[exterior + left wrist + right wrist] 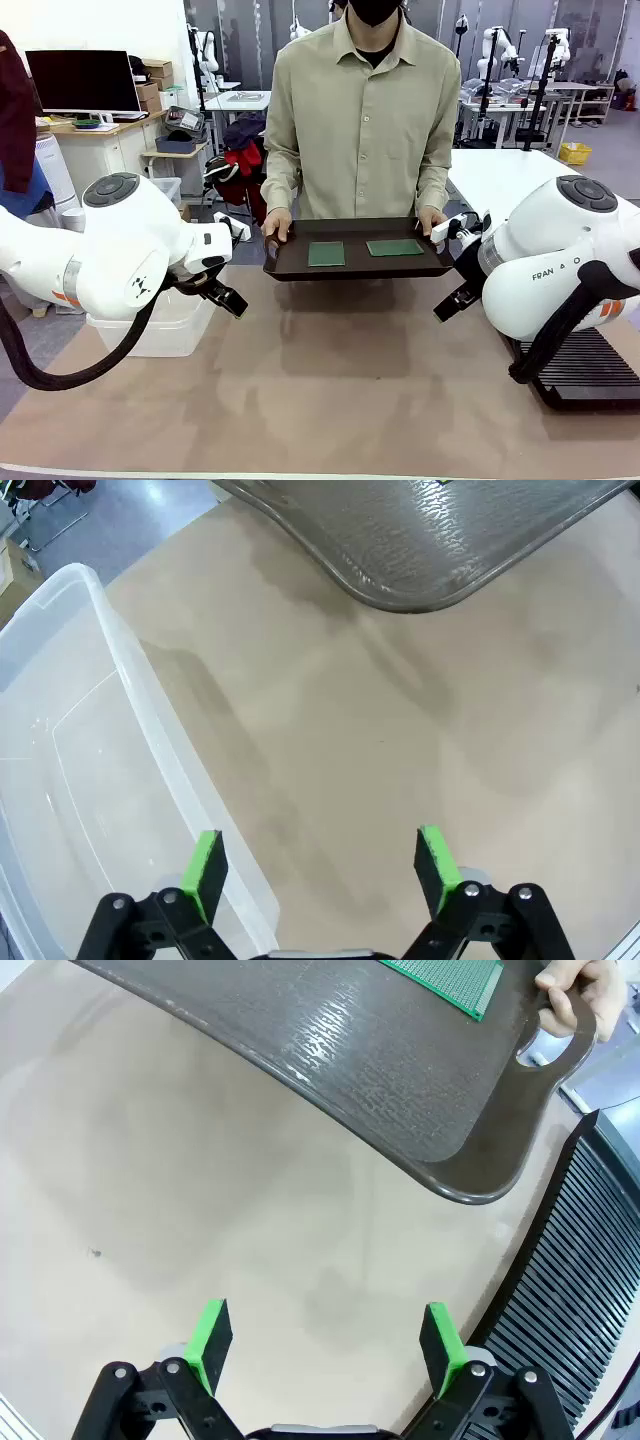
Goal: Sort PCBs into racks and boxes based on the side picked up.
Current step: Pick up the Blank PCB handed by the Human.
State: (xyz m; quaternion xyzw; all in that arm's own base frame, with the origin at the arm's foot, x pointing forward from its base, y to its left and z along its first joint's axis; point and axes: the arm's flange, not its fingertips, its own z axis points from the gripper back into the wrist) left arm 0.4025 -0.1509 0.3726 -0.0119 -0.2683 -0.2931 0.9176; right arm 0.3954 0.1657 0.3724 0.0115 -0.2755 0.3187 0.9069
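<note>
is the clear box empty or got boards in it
Empty as far as shown: the box has a bare floor in the left wrist view; both PCBs lie on the tray.

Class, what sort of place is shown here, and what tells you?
Probably a robotics lab: white robot arms flank the table, a person holds a tray of PCBs, and a monitor sits on a desk behind.
</note>
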